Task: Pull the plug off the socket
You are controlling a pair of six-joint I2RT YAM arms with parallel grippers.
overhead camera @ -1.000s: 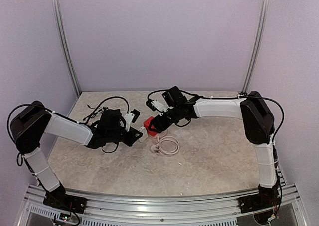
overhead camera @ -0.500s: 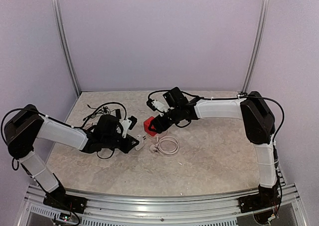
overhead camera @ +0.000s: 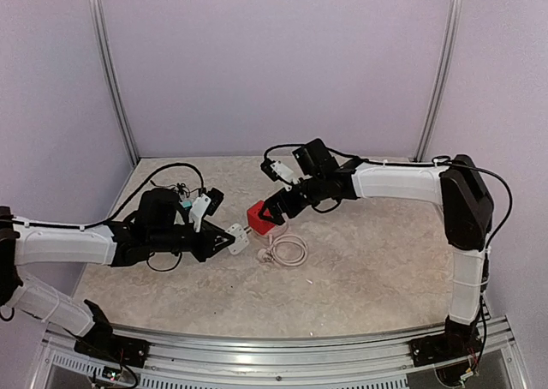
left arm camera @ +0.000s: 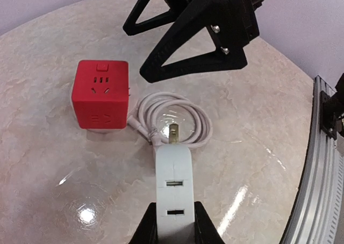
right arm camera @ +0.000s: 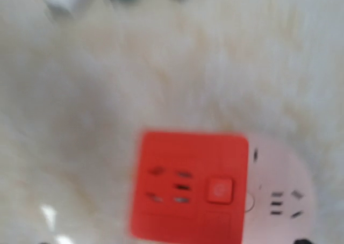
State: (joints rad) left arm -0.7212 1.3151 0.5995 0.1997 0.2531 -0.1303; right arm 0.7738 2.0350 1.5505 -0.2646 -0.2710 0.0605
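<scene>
The red cube socket (overhead camera: 259, 216) sits on the marble table, with a white side face in the right wrist view (right arm camera: 188, 185). My left gripper (overhead camera: 228, 239) is shut on the white plug (left arm camera: 173, 185), held just left of the socket. The plug's metal prongs (left arm camera: 173, 135) are bare and apart from the socket (left arm camera: 101, 95). The cube's white cable (left arm camera: 177, 115) lies coiled beside it. My right gripper (left arm camera: 137, 53) hangs over the cube, fingers apart and empty. The right wrist view is blurred and its own fingers barely show.
A metal rail (overhead camera: 274, 355) runs along the table's near edge and shows at the right of the left wrist view (left arm camera: 322, 163). Purple walls with metal posts (overhead camera: 111, 72) close in the back and sides. Black cables (overhead camera: 175, 183) lie behind the left wrist.
The left gripper has drawn back to the left and nearer, with the white plug coming away from the red cube. The right arm has shifted right, with its gripper still over the cube.
</scene>
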